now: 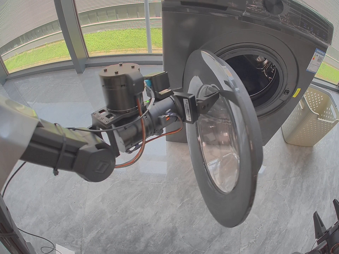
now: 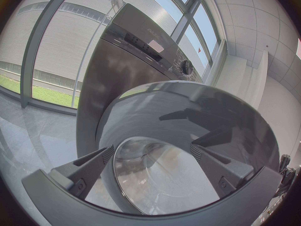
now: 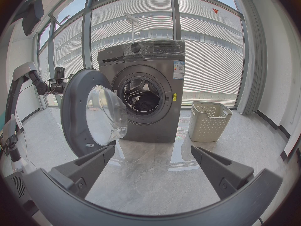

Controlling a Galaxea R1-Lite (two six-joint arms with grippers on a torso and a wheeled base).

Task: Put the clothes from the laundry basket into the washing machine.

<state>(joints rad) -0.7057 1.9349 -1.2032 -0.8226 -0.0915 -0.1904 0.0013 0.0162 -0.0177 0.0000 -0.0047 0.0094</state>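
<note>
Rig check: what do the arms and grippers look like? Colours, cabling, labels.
Left arm: dark grey-black links, a cylindrical joint housing, loose orange and black cables, a white barcode label near the wrist. Left gripper and right gripper: dark grey wedge-shaped fingers with dotted pads on a curved grey crossbar.

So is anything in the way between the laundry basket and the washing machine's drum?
Nothing visible does. The door is swung wide to the robot's left, the left gripper at its outer face; the laundry basket stands on the floor right of the washing machine, and the drum opening is unblocked.
</note>
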